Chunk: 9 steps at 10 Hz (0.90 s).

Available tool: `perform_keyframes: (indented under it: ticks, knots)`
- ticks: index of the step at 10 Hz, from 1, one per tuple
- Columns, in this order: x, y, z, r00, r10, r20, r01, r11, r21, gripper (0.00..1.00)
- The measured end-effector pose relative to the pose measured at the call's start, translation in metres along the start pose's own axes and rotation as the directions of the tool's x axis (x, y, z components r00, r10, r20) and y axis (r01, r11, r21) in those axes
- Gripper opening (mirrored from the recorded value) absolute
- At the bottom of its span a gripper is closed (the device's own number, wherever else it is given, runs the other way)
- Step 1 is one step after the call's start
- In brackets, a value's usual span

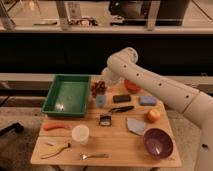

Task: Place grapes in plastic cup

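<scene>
I see my hand [101, 84] raised over the back of the wooden table [120, 145], just right of the green tray [66, 95], grasping the dark grapes [98, 89]. The translucent plastic cup [80, 134] stands well apart, nearer the front, beside a carrot [55, 127].
</scene>
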Motion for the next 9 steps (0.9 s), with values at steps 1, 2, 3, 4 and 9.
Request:
perform_keyframes:
  ticks: [1, 2, 3, 4, 9]
  knots:
    - [0.001, -0.002, 0.001, 1.000, -0.002, -0.004, 0.002, 1.000, 0.001, 0.03]
    - [0.003, -0.002, 0.003, 1.000, -0.003, -0.007, 0.003, 1.000, -0.001, 0.03]
    - [0.007, -0.002, 0.003, 1.000, -0.004, -0.017, 0.004, 1.000, 0.001, 0.03]
    - [0.010, -0.001, 0.003, 1.000, -0.001, -0.024, 0.001, 1.000, 0.002, 0.03]
    - [0.019, 0.001, 0.003, 0.999, 0.003, -0.048, -0.003, 1.000, 0.001, 0.03]
